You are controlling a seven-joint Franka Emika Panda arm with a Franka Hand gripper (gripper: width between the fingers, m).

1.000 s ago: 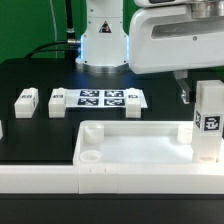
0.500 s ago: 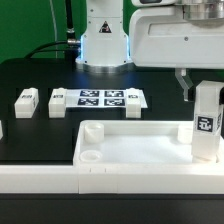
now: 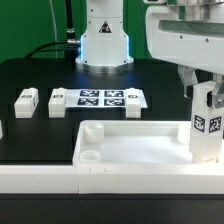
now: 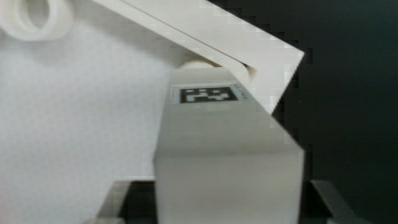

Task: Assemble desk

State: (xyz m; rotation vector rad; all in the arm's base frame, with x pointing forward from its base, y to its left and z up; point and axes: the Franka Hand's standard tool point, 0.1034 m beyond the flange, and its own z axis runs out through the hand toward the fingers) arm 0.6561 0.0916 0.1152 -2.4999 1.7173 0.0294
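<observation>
The white tray-like tabletop [image 3: 135,147] lies near the front, with its raised rim and round corner sockets up. My gripper [image 3: 204,95] is shut on a white block leg [image 3: 207,128], which it holds upright at the tabletop's corner on the exterior view's right. The leg's black-and-white marker faces the camera. In the wrist view the leg [image 4: 222,150] fills the middle between my gripper's [image 4: 222,208] dark pads, with the tabletop's corner rim [image 4: 214,40] beyond it. Two loose legs [image 3: 26,99] [image 3: 57,103] lie on the black table at the exterior view's left.
The marker board [image 3: 105,98] lies flat in front of the arm's base. A long white rail [image 3: 40,181] runs along the front, against the tabletop. Part of another white piece [image 3: 2,130] shows at the far left edge.
The arm and wrist have turned, with the gripper staying almost in place. The held leg has turned at the tabletop's corner.
</observation>
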